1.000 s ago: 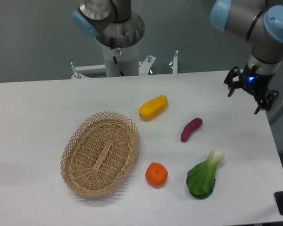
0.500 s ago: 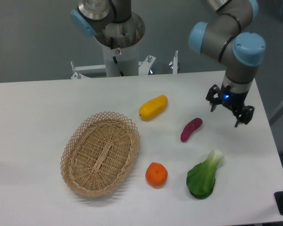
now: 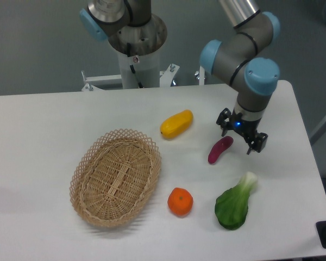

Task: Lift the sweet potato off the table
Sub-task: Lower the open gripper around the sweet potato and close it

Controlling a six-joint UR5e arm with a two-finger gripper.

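Hovering the gripper [image 3: 242, 134], jaws spread wide, beside the sweet potato [image 3: 220, 149].
Needing to shift over it and descend to the bench [image 3: 43, 130].

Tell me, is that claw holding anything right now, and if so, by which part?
Nothing is held. The open gripper hangs empty just above the upper end of the sweet potato, which lies on the table.

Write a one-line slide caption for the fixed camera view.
Open gripper hovers by the sweet potato on the white table, near a wicker basket and other produce.
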